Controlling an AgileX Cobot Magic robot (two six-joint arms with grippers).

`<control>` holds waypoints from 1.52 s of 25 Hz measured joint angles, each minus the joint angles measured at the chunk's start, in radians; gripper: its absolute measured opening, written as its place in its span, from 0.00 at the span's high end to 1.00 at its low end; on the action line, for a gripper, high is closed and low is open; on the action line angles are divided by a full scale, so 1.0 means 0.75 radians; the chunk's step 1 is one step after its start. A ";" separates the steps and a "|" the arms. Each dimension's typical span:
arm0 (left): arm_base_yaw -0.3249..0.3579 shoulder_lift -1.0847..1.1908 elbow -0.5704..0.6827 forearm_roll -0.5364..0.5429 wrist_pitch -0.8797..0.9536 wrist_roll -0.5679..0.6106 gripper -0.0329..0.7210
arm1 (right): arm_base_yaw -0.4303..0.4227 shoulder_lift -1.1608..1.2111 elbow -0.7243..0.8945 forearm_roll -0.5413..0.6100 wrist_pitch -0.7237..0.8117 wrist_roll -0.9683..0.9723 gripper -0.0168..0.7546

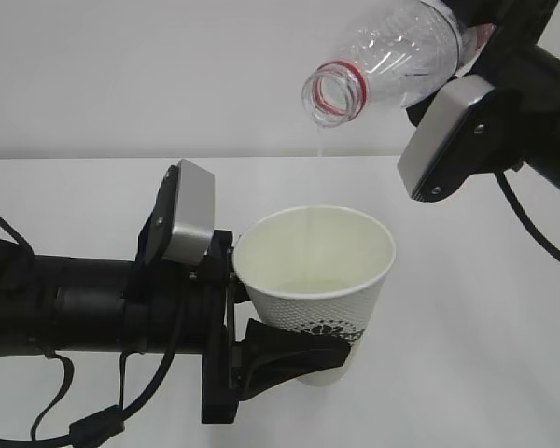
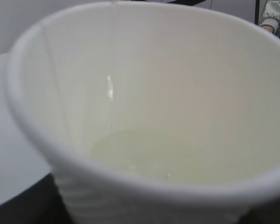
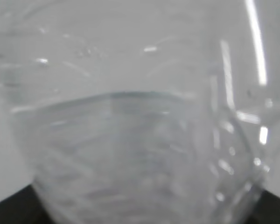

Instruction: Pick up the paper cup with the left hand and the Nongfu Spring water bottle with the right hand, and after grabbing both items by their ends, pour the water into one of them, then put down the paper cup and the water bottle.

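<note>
White table (image 1: 485, 308), pale wall behind: pouring in mid-air.
Right hand (image 1: 467, 56) clamps the Nongfu Spring water bottle (image 1: 392, 56), mouth tilted down-left above the upright paper cup (image 1: 317, 280), clasped by the left hand (image 1: 261, 350); thin water (image 1: 318, 145) falls.

Water pouring into the cup
The tilted water bottle (image 1: 392, 58) drips a thin water stream (image 1: 317, 149) into the paper cup (image 1: 317, 280), clamped by the left gripper (image 1: 271, 327).

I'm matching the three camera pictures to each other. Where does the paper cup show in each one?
Exterior view: paper cup at lower centre, held by the left hand.
Left wrist view: it fills the frame, rim nearest.
Right wrist view: not in it.
Shared landmark: the pale water pooled inside.
</note>
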 joint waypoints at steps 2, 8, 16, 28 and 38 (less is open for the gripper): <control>0.000 0.000 0.000 0.000 0.000 0.000 0.28 | 0.000 0.000 0.000 0.000 0.000 -0.003 0.33; 0.000 0.000 0.000 0.000 0.000 0.000 0.28 | 0.000 0.000 0.000 0.000 -0.005 -0.006 0.33; 0.000 0.000 0.000 0.000 0.000 0.000 0.28 | 0.000 0.000 0.000 0.000 -0.005 -0.008 0.33; 0.000 0.000 0.000 0.000 0.000 0.000 0.28 | 0.000 0.000 0.000 0.000 -0.005 -0.008 0.33; 0.000 0.000 0.000 0.000 0.000 0.000 0.28 | 0.000 0.000 0.000 0.000 -0.005 -0.008 0.34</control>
